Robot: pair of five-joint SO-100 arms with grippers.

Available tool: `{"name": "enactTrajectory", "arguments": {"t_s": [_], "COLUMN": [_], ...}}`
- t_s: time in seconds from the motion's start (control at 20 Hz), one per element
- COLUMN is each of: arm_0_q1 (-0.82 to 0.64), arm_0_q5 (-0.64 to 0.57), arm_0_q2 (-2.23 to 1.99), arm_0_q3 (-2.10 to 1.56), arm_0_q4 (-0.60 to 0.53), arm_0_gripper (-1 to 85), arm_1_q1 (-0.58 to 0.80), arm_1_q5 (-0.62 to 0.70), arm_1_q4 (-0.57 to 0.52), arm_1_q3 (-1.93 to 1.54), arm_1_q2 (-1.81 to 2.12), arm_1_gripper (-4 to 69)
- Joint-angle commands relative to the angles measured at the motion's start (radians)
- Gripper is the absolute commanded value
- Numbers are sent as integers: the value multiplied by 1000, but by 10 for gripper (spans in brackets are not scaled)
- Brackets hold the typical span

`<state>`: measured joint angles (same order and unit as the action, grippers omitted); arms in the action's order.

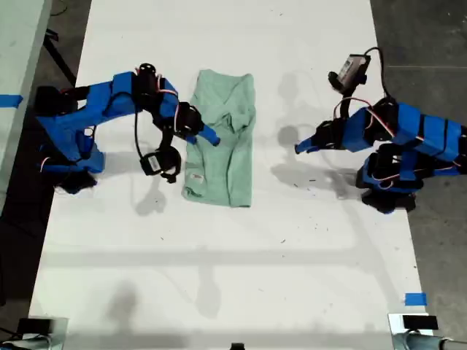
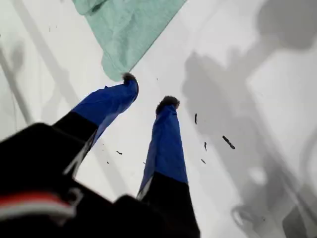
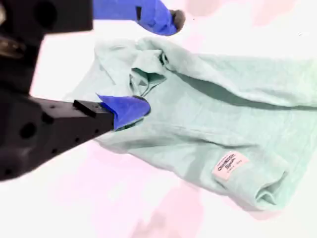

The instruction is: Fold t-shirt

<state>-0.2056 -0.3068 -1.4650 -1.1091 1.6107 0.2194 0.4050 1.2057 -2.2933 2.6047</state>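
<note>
The pale mint-green t-shirt [image 1: 228, 149] lies folded into a long strip on the white table [image 1: 219, 270], with a small label [image 3: 229, 165] showing near one end. My second gripper [image 3: 156, 62], on the arm at the exterior view's left, is open over the shirt's bunched middle [image 3: 148, 74]. One blue fingertip [image 3: 133, 108] hovers well above the cloth. My first gripper [image 2: 148, 90], on the arm at the exterior view's right [image 1: 300, 147], is open over bare table. It holds nothing, and a corner of the shirt [image 2: 124, 34] lies just beyond its tips.
The two blue arm bases [image 1: 69, 138] [image 1: 408, 157] flank the shirt. Blue tape pieces [image 1: 414, 298] [image 1: 9, 100] mark the table's edges. Dark floor [image 1: 430, 44] lies past the exterior view's right edge. Small dark specks [image 2: 228, 142] dot the table.
</note>
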Motion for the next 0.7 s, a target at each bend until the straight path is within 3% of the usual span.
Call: {"name": "enactTrajectory", "arguments": {"t_s": [0.0, 0.1, 0.2, 0.3, 0.45, 0.65], "arm_0_q1": [75, 160, 261, 334, 360, 350], "arm_0_q5": [5, 60, 135, 173, 179, 179], "arm_0_q2": [-264, -405, -463, -423, -276, -126], "arm_0_q3": [-153, -334, -436, -448, -416, -413], "arm_0_q4": [46, 23, -9, -60, -144, -229], "arm_0_gripper": [269, 266, 265, 265, 268, 275], "arm_1_q1": [-49, -118, -202, -261, -299, -319], "arm_1_q5": [-17, -28, -52, -74, -89, -103], "arm_1_q4": [18, 11, -74, -158, -258, -284], "arm_1_q3": [43, 66, 69, 104, 198, 393], "arm_1_q2": [29, 25, -20, -149, -379, -681], "arm_1_gripper": [128, 114, 111, 157, 199, 237]}}
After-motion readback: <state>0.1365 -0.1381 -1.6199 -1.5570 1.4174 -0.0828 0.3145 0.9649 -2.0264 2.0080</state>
